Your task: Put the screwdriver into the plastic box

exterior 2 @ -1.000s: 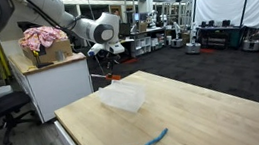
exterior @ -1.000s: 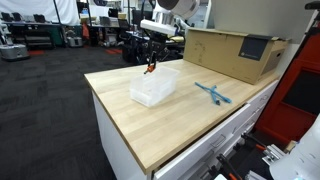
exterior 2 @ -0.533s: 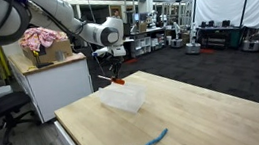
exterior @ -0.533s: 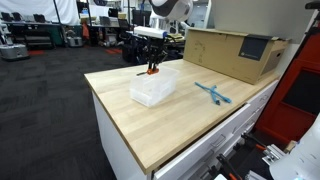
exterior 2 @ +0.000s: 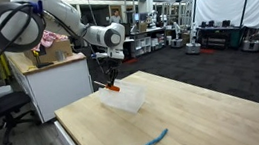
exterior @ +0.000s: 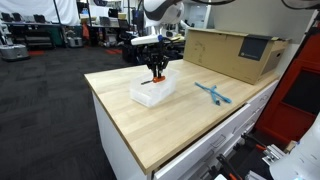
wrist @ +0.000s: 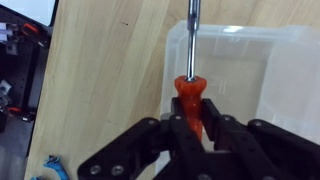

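Gripper (exterior: 155, 71) pinched on the orange-red handle of the screwdriver (wrist: 188, 98), held directly above the plastic box (exterior: 150, 96). In the wrist view, the shaft lies over the box interior, near one wall. The box stands on the bench (exterior: 175, 130), and some light-blue rope (exterior: 212, 93) lies well apart from the box.

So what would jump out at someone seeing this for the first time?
Probably the robot's black hand, gripping a small screwdriver by its orange-red handle over the clear plastic box on the wooden worktop. Next, the light-blue rope lying alone nearby, and the big cardboard box behind it.
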Available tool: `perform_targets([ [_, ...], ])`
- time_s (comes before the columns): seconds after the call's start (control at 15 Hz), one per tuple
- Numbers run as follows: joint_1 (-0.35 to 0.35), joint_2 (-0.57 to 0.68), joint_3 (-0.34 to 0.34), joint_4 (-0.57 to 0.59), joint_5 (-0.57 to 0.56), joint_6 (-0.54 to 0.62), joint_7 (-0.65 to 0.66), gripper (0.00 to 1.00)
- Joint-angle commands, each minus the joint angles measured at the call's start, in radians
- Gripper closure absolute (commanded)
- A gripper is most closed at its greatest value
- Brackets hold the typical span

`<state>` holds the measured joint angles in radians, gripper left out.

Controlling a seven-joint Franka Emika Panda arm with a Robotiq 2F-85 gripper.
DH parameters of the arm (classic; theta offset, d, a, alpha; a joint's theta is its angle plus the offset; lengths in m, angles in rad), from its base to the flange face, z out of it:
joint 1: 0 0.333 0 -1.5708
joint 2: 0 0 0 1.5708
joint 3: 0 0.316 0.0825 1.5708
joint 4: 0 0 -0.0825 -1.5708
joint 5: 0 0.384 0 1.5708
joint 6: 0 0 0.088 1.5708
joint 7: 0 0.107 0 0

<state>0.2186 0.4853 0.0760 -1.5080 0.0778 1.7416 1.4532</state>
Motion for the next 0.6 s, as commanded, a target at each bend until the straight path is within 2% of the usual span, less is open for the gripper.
perform_targets([
  [0.0, 0.013, 0.077, -0.006, 0.114, -0.006, -0.043, -0.019, 0.94],
  [0.13, 0.014, 0.08, -0.001, 0.122, -0.009, -0.01, -0.066, 0.94],
  [0.2, 0.016, 0.053, -0.009, 0.073, 0.004, -0.008, -0.025, 0.77],
  [0.53, 0.019, 0.06, -0.009, 0.093, 0.004, -0.006, -0.048, 0.77],
])
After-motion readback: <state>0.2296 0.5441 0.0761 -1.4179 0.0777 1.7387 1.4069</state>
